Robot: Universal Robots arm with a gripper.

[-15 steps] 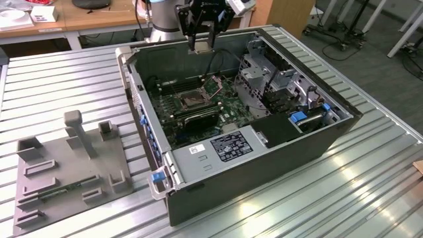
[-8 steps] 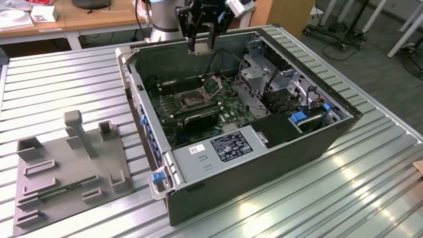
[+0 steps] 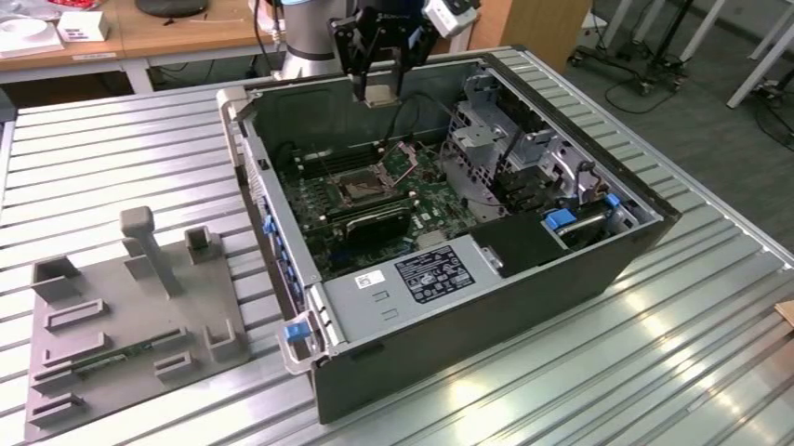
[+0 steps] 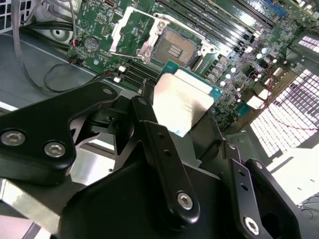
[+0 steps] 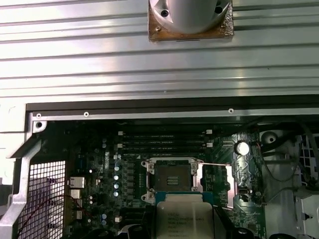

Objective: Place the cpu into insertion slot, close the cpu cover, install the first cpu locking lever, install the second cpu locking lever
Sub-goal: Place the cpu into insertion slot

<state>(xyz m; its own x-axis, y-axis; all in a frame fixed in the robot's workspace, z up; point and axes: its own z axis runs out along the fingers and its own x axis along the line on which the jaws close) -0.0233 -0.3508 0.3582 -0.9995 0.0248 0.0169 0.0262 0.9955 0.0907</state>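
The pincer [image 3: 376,91] grips the cpu [image 4: 187,99] by two of its sides, with the shiny grey top facing the camera in both wrist views. In the exterior view the pincer hangs at 12 o'clock, up near the far rim of the open computer case [image 3: 496,307]. The insertion slot [image 3: 363,189] lies inside the case on the green board [image 3: 429,200], toward 6 o'clock from the pincer and well apart from it. The cpu is not in the slot yet. The slot's dark middle is bare. The cpu cover [image 4: 119,27] is flipped open and stands up just beside the slot.

The case rests on its side on a ribbed metal desk [image 3: 645,372]. A grey holder tray [image 3: 125,316] sits on this desk at 8 o'clock. Behind it, at 11 o'clock, there is a wooden table [image 3: 186,37]. At 1 o'clock there are stands on wheels [image 3: 633,70] on the floor.
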